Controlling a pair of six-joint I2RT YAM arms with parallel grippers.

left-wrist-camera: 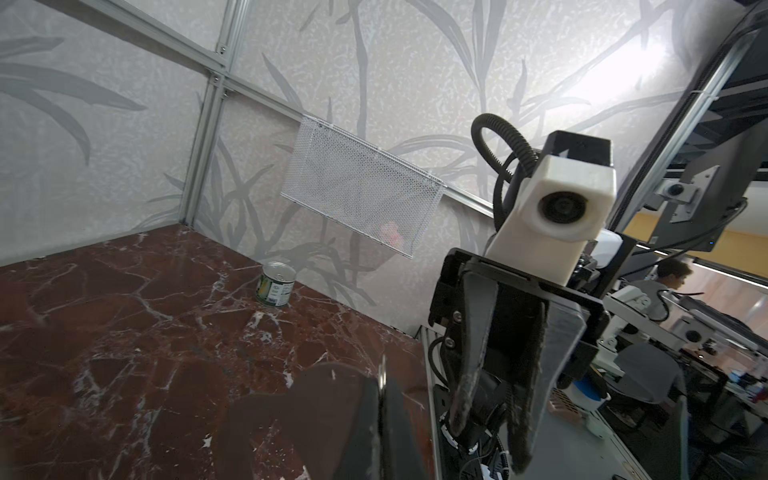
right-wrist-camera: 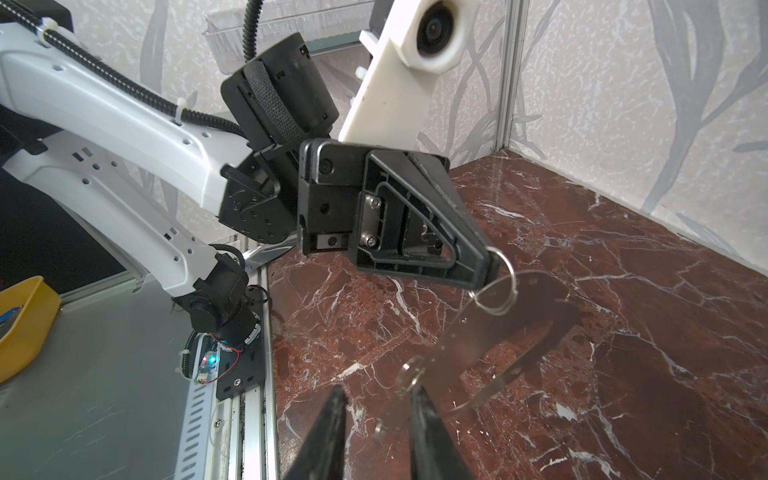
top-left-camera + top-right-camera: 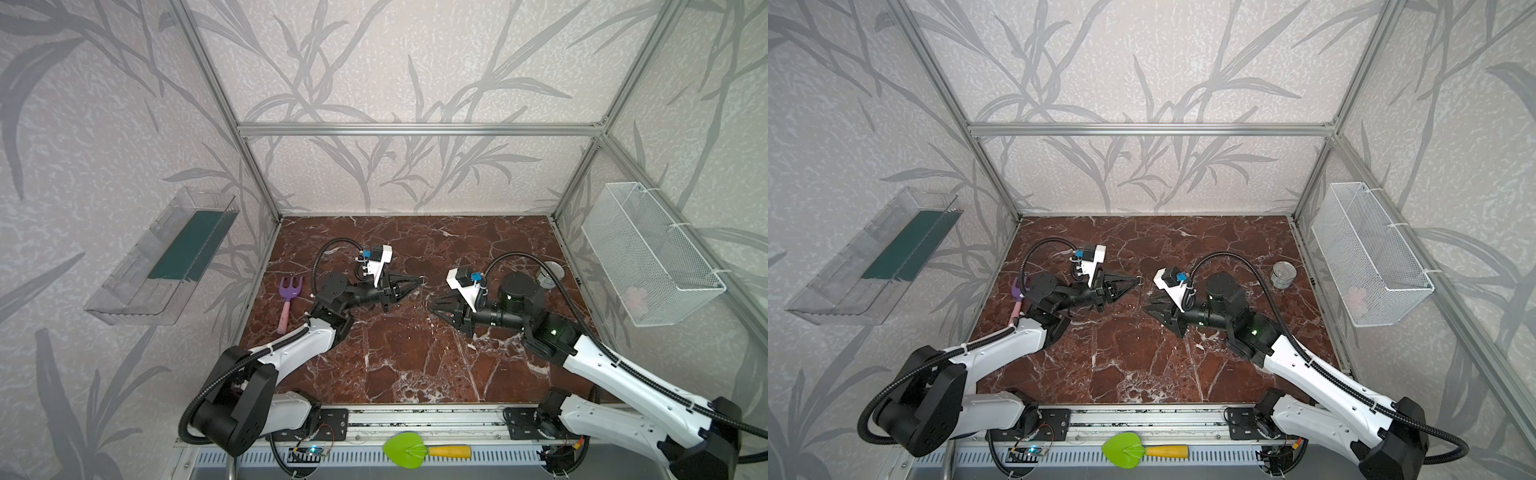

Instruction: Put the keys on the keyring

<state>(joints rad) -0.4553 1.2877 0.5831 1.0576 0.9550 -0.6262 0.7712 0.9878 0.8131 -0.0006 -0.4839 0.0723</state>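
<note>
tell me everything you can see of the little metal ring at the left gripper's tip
The metal ring is a small loop of shiny silver wire, like a split ring. The left gripper has its jaws shut on the ring's edge, so it hangs off the tip in the air over the marble tabletop. A blurred flat silver piece overlaps its free part; whether that is threaded through it cannot be told. In a top view it shows only as a glint.

Soft, even light fills both top views, leaving faint shadows on the marble tabletop [image 3: 415, 365] while the wide lens splays the aluminium frame [image 3: 415, 129]. In the left wrist view, glare whitens the wall panel [image 1: 623, 62] and the foreground blurs.
</note>
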